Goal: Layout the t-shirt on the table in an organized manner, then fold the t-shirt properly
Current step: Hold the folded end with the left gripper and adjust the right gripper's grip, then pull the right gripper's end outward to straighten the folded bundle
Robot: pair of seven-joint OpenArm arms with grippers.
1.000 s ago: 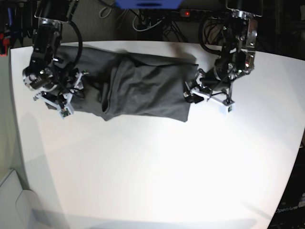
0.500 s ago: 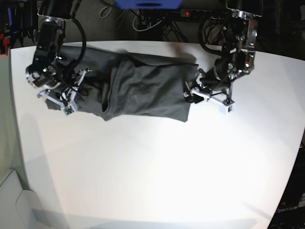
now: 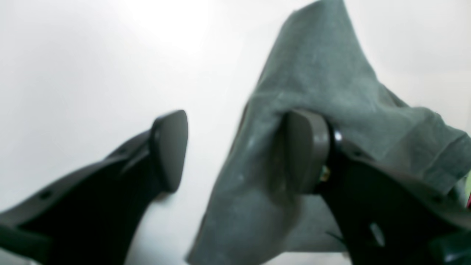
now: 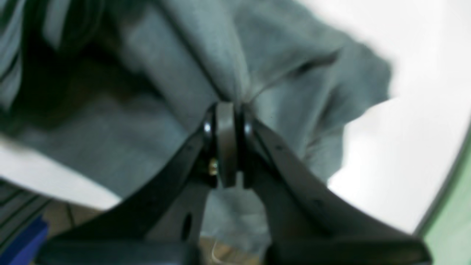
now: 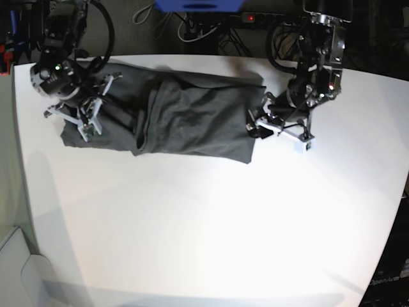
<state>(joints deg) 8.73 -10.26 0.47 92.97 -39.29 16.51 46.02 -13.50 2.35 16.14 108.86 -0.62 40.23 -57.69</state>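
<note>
The dark charcoal t-shirt (image 5: 192, 121) lies bunched in a long band across the far part of the white table (image 5: 204, 224). My right gripper (image 5: 88, 118), at the shirt's left end in the base view, is shut on a pinched fold of cloth (image 4: 235, 73); its jaws meet in the right wrist view (image 4: 226, 106). My left gripper (image 5: 255, 128) is at the shirt's right end and is open (image 3: 237, 151). One finger (image 3: 169, 147) is over bare table; the other finger (image 3: 305, 151) is over the shirt's edge (image 3: 323, 73), with cloth beneath it.
Cables and a power strip (image 5: 211, 25) lie beyond the table's far edge, by a blue object (image 5: 198, 5). The table's left edge (image 5: 16, 128) runs close to my right gripper. A pale bin-like thing (image 5: 19, 268) sits at the lower left.
My right gripper has moved up, lifting the pinched cloth with it. The left arm has not moved.
</note>
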